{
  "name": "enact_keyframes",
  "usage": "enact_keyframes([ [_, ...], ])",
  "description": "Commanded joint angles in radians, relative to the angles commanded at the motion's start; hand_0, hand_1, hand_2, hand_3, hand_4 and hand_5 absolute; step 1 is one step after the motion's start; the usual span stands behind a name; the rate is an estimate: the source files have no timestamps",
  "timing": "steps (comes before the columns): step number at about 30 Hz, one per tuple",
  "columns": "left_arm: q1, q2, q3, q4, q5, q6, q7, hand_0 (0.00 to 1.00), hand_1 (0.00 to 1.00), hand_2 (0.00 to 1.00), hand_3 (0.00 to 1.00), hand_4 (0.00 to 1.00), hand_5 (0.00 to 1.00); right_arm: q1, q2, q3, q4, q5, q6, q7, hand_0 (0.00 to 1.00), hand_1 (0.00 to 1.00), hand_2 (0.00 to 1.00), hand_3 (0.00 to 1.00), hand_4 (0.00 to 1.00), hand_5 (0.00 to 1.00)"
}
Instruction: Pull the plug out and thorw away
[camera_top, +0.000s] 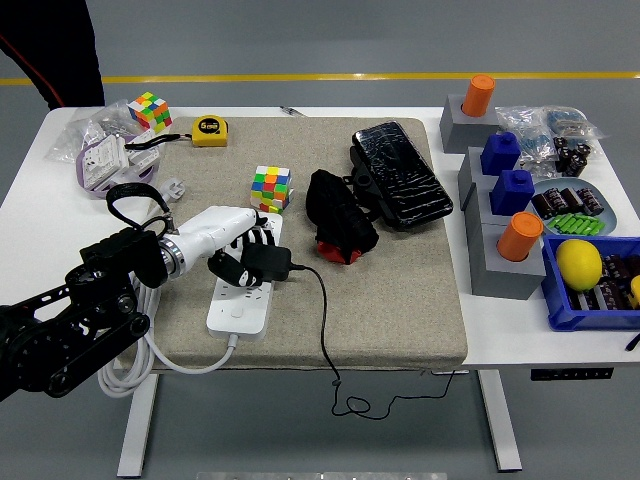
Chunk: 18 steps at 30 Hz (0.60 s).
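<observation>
A white power strip (238, 306) lies on the grey mat at the front left. A black plug adapter (266, 263) sits at its upper end, and its black cord (322, 320) runs right and down over the table's front edge. My left hand (237, 257), white with black fingers, comes in from the left and is curled around the adapter. The right arm is out of view.
Near the strip are a Rubik's cube (271, 187), a black pouch (339, 215) and a black wrapped case (401, 174). A second cube (149, 110), a yellow tape measure (209, 130) and bags lie at the back left. Grey blocks and a blue bin (590, 285) stand right. A person in dark clothes (62, 50) stands at the top left.
</observation>
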Motion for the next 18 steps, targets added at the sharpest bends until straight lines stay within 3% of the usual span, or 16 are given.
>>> enact_keyframes([
  [5,-0.007,0.001,0.005,0.003,-0.017,-0.007,0.009,0.392,0.504,0.516,0.552,0.931,0.089,0.000,-0.001,-0.003,0.000,0.001,0.000,0.001,0.640,0.678,0.686,0.605,0.998,0.475],
  [6,-0.008,0.002,0.004,0.000,-0.021,-0.006,0.008,0.312,0.359,0.443,0.538,0.738,0.002,0.000,-0.001,-0.001,0.000,0.001,0.000,0.001,0.641,0.678,0.686,0.605,0.998,0.475],
  [18,-0.023,0.004,-0.002,-0.036,-0.013,-0.027,0.029,0.297,0.343,0.433,0.532,0.711,0.002,0.001,-0.001,-0.004,0.000,0.003,0.000,0.001,0.640,0.678,0.686,0.605,0.998,0.475],
])
